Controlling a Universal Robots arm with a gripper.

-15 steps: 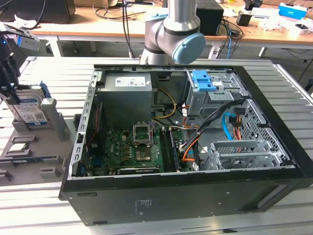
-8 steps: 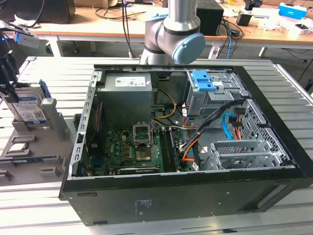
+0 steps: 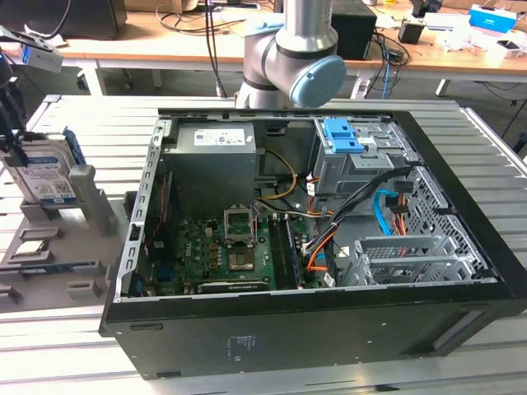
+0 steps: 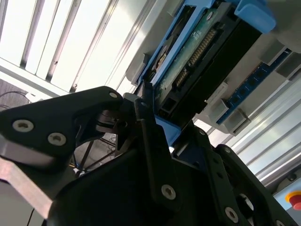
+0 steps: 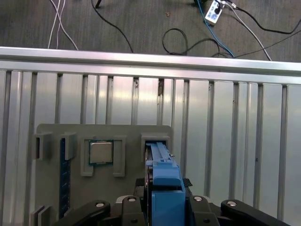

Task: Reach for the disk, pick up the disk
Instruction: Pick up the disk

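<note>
The disk (image 3: 43, 174) stands on edge in a slot of the grey holder (image 3: 90, 206) at the exterior view's left, its white-and-blue label facing the camera and blue rails along its sides. In the first wrist view the disk's blue rail (image 5: 164, 188) runs up between the black fingers of my gripper (image 5: 164, 182). Its far end sits in the holder's slot (image 5: 155, 141). In the second wrist view the disk's green circuit-board side (image 4: 193, 56) shows, and my gripper (image 4: 164, 125) has a finger (image 4: 146, 127) pressed against the rail. The jaws look shut on the disk.
An open black computer case (image 3: 313, 329) takes up the middle of the ribbed metal table (image 3: 66, 362), with a blue latch piece (image 3: 342, 136) inside. A small square silver chip (image 5: 101, 152) lies in the holder. Beyond the table's edge (image 5: 150, 56), cables lie on the floor.
</note>
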